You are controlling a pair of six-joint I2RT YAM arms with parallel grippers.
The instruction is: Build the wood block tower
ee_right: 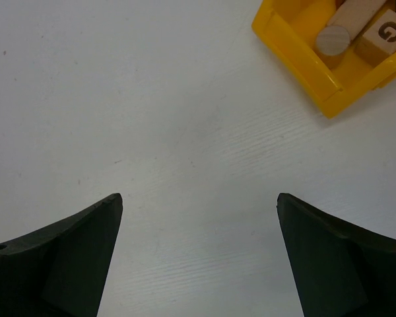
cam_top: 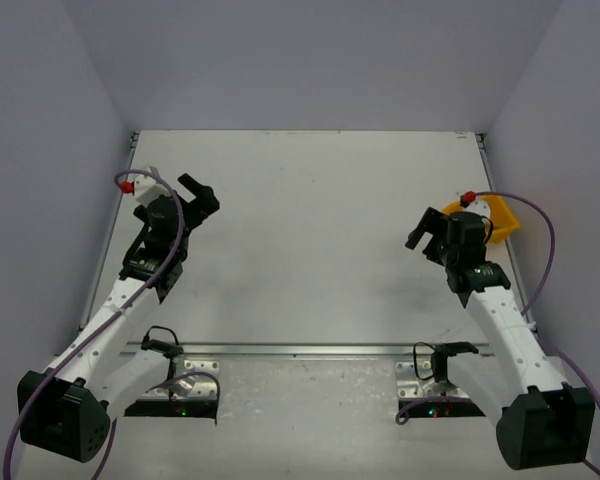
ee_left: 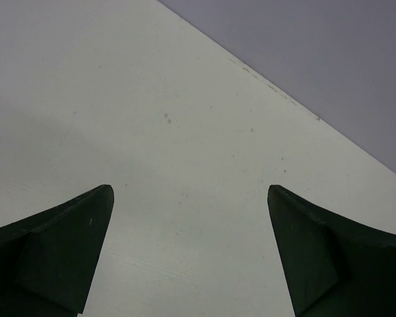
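No stacked wood block tower shows in any view. In the right wrist view, loose wooden pieces lie inside a yellow bin (ee_right: 297,53): a pale plank (ee_right: 356,12), a small pale block marked G (ee_right: 385,33) and a round wooden end (ee_right: 333,39). A sliver of a dark reddish-brown piece shows in the bin at the view's top edge. My right gripper (ee_right: 199,198) is open and empty over bare table, below and left of the bin; in the top view it (cam_top: 427,228) sits just left of the bin (cam_top: 502,222). My left gripper (ee_left: 190,191) is open and empty over bare table at the left (cam_top: 198,190).
The white table (cam_top: 310,240) is enclosed by grey walls at the left, back and right. The bin stands close to the right wall. The back wall's foot crosses the left wrist view (ee_left: 284,99). A metal rail (cam_top: 310,350) runs along the near edge.
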